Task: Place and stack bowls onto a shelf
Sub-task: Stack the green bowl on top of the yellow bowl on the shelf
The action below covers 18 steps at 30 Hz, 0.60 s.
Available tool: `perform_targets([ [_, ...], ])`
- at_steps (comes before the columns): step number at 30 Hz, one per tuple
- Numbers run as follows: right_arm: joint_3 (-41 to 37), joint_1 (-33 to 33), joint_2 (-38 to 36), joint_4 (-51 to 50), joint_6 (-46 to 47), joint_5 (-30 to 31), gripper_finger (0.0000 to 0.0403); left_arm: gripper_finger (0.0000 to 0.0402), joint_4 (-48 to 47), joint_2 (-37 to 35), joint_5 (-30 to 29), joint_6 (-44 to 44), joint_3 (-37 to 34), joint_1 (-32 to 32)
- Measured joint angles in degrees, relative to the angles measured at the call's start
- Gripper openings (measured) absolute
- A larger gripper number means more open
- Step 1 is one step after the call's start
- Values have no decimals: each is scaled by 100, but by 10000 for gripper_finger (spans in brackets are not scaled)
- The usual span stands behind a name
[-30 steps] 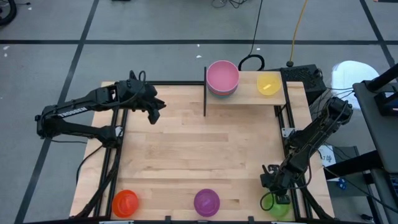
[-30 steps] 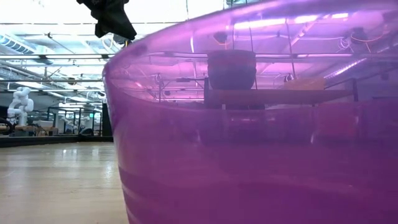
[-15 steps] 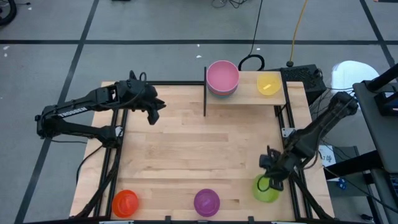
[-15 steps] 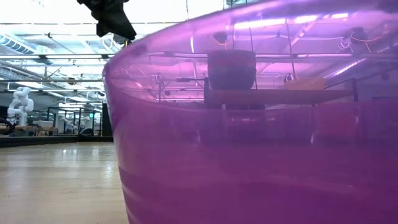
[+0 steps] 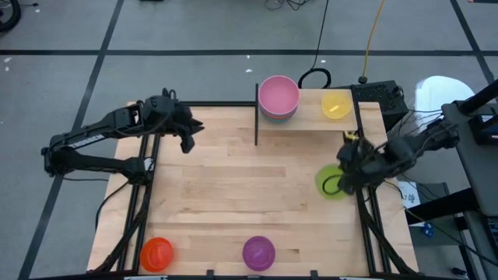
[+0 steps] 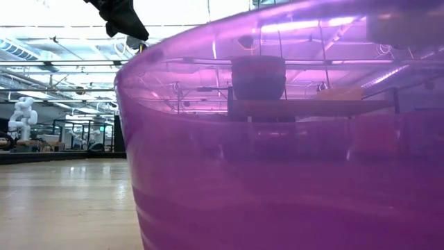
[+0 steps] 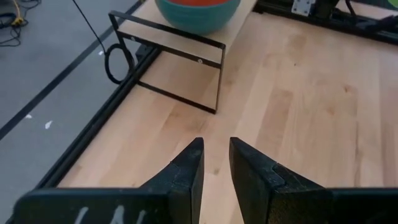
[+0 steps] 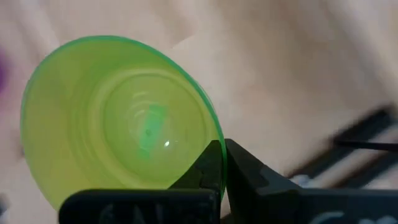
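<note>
My right gripper [image 5: 343,180] is shut on the green bowl [image 5: 331,184] near the table's right edge, just in front of the shelf [image 5: 311,117]. The shelf, a light-wood board on black posts at the far edge, carries a stack of bowls with the pink one [image 5: 278,96] on top, and a yellow bowl [image 5: 336,105]. The stack's teal bowl [image 7: 198,14] shows in the left wrist view. The orange bowl [image 5: 156,253] and the purple bowl [image 5: 258,252] stand at the near edge. My left gripper [image 5: 187,141] hangs over the far left, slightly open and empty. My right gripper pinches the green bowl's rim [image 8: 210,138], one finger inside the bowl and one outside. The fingers come from the table's right side. The bowl's opening faces the wrist camera, and the bowl looks lifted clear of the table.
The purple bowl [image 6: 277,173] fills most of the low view. A black post [image 5: 257,117] stands at the shelf's left end. Bare wood lies in the middle of the table [image 5: 249,187].
My right gripper has carried the green bowl from the near right corner toward the far edge, along the table's right side, up to the shelf. The bowl has been lifted off the table. My left gripper has drawn a little up and left.
</note>
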Motion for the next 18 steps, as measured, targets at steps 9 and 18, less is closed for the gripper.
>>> perform_targets([
  [9, 476, -1460, -208, 2, -1554, 1412, 0, 81, 2, -85, 0, -455, 0, 65],
  [18, 688, -3413, -233, 140, -3140, 2319, 0, 81, 15, -83, -32, -960, 0, 71],
])
